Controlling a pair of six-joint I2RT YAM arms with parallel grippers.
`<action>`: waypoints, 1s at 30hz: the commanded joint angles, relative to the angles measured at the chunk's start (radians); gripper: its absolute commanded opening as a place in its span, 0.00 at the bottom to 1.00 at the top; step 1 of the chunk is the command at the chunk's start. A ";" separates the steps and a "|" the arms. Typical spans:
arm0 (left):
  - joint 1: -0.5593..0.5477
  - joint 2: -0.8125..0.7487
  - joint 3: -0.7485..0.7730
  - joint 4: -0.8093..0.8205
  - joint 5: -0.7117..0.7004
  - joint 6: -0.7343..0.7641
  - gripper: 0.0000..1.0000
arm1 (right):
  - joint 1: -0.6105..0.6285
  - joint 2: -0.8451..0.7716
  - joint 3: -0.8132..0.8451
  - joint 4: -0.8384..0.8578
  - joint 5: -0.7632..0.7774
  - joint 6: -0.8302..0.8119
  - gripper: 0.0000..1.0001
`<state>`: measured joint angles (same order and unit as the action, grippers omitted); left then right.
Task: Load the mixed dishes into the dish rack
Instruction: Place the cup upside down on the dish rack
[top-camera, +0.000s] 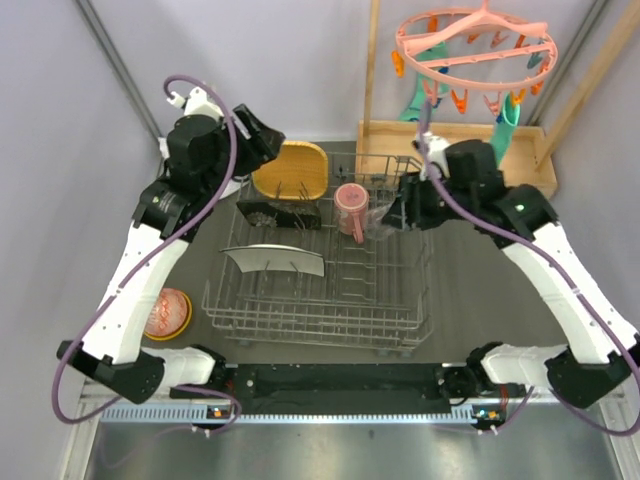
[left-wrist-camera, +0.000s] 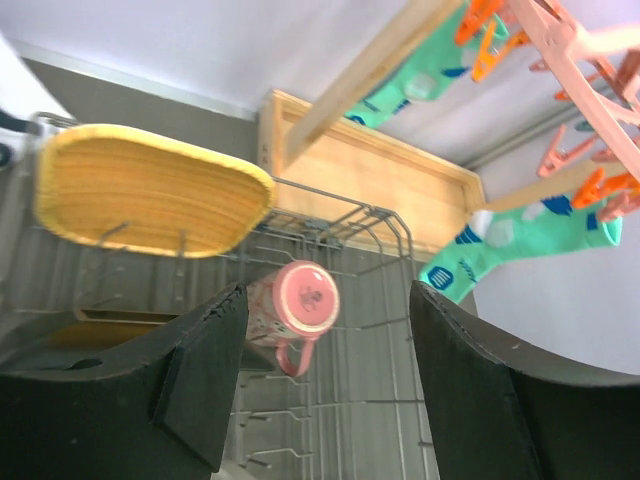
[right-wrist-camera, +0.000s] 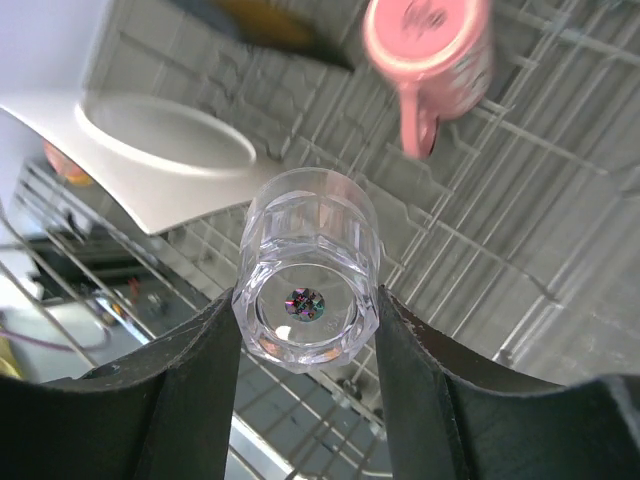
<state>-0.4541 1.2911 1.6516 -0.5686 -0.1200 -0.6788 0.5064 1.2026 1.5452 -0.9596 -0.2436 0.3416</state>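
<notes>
The right fingers (right-wrist-camera: 195, 400) are clamped on either side of a small clear glass (right-wrist-camera: 305, 270), which is held with its thick base towards the wrist camera, over the wires at the far right of the large rectangular grey metal wire dish rack (top-camera: 310, 325); whether the glass touches the rack cannot be told. The left fingers (left-wrist-camera: 200, 380) stand wide apart with nothing between them, hovering above the rack's far left corner. Beyond their gap, a pink cup (left-wrist-camera: 300, 310) with a handle sits among the prongs in the far middle of the rack. A yellow wooden rounded-square plate (top-camera: 290, 168) stands on edge at the far left end, a black floral square plate (top-camera: 278, 213) just nearer, and a pale plate (top-camera: 275, 260) leans in the left half. An orange bowl (top-camera: 167, 312) rests on the dark counter (top-camera: 480, 300), just left of the rack's near corner.
</notes>
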 joint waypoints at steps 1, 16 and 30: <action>0.066 -0.041 0.030 -0.056 0.058 0.036 0.71 | 0.121 0.052 0.029 -0.004 0.110 -0.062 0.00; 0.126 -0.059 -0.018 -0.030 0.149 0.009 0.73 | 0.336 0.256 -0.025 0.100 0.379 -0.081 0.00; 0.137 -0.090 -0.044 -0.001 0.183 0.025 0.75 | 0.353 0.451 0.067 0.170 0.402 -0.130 0.00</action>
<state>-0.3252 1.2343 1.6085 -0.6285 0.0360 -0.6621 0.8379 1.6253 1.5429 -0.8471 0.1276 0.2306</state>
